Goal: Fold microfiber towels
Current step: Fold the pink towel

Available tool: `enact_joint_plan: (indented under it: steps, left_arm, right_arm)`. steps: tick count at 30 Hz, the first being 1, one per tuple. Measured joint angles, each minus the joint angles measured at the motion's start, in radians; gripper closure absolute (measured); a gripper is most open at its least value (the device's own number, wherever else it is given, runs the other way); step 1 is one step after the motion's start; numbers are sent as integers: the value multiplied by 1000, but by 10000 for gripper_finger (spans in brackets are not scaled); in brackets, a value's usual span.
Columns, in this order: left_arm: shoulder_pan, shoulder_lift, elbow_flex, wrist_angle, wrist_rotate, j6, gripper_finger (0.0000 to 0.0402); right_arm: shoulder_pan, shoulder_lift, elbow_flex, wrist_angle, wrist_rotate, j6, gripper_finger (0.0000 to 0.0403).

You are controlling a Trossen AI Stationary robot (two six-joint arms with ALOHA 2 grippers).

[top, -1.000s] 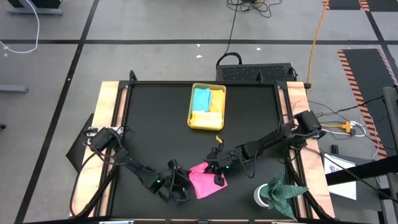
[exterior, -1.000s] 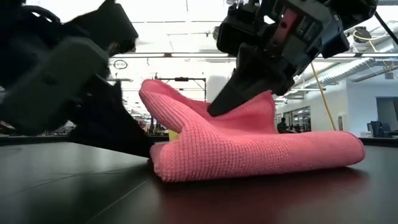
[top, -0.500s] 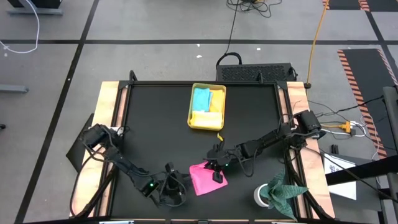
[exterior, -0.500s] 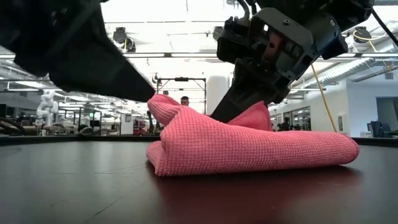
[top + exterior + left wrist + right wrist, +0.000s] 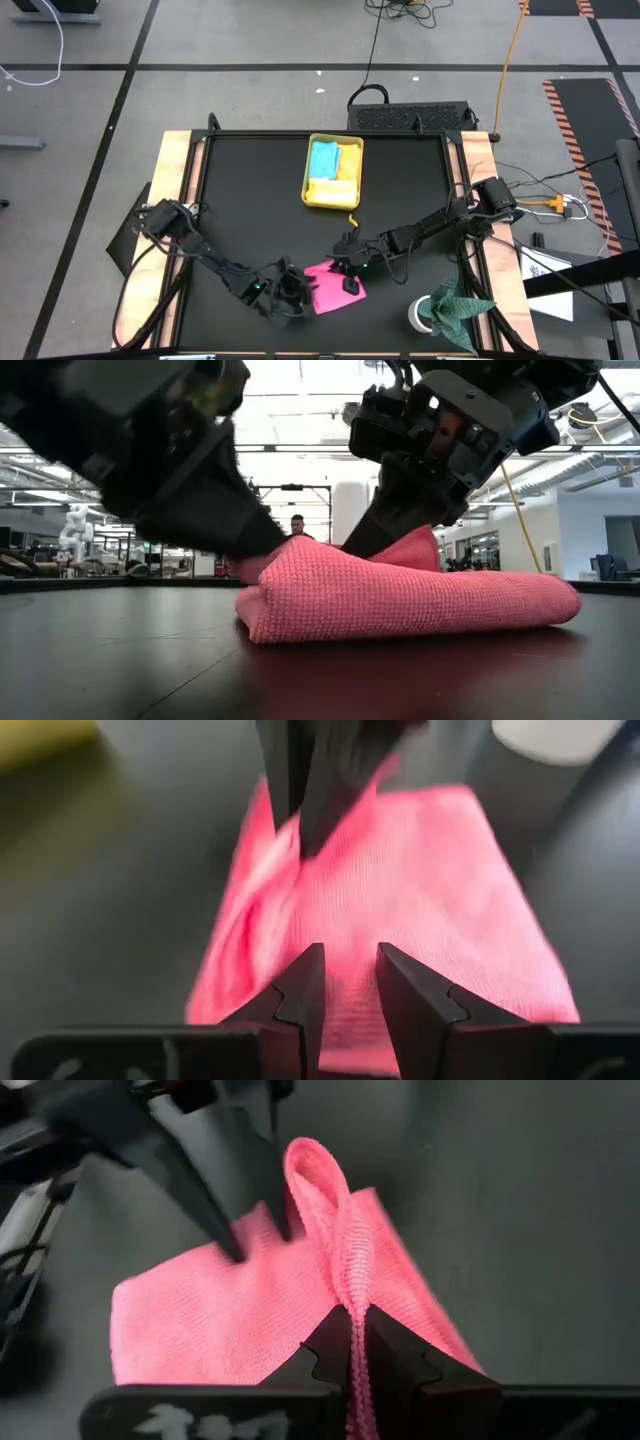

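High view, left to right: wooden left rim of the table (image 5: 178,210), then, mounted right at that rim, the left arm, which runs diagonally toward the near edge. Left tool (image 5: 292,296) sits at the pink towel's (image 5: 334,284) left edge, low on the table; from the left wrist view its fingers (image 5: 298,992) stand a narrow gap apart over the cloth, with nothing visibly between them — unclenched, though whether they press on the fabric I cannot tell. Pink towel lies folded near the table's front middle, well apart from the yellow tray (image 5: 333,171) at the back middle. Tray holds a light blue towel (image 5: 323,159) and a yellow towel (image 5: 335,189); the tray's rim cuts off their edges. Open black surface runs between tray and pink towel. Right tool (image 5: 349,272) is on the towel's upper right part, fingers (image 5: 328,1342) clenched on a raised ridge of pink fabric. In the low view both arms crowd over the towel's left half; its right end lies flat and clear. Farther right, by the near right corner, a green-leaved plant stands in a white pot, partly hidden by it.
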Motion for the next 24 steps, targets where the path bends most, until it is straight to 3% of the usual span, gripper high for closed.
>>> enact_joint_plan:
  steps: [8,18,24]
  left_arm:
    - [-6,16,0,-44,55,-43,305]
    - [-12,17,0,-79,43,-67,305]
    - [-12,6,0,-22,15,-27,305]
  right_arm:
    - [-2,-4,0,-20,-34,-45,368]
    - [-43,-89,0,-109,-29,-55,236]
    - [-21,-199,0,-154,9,-76,224]
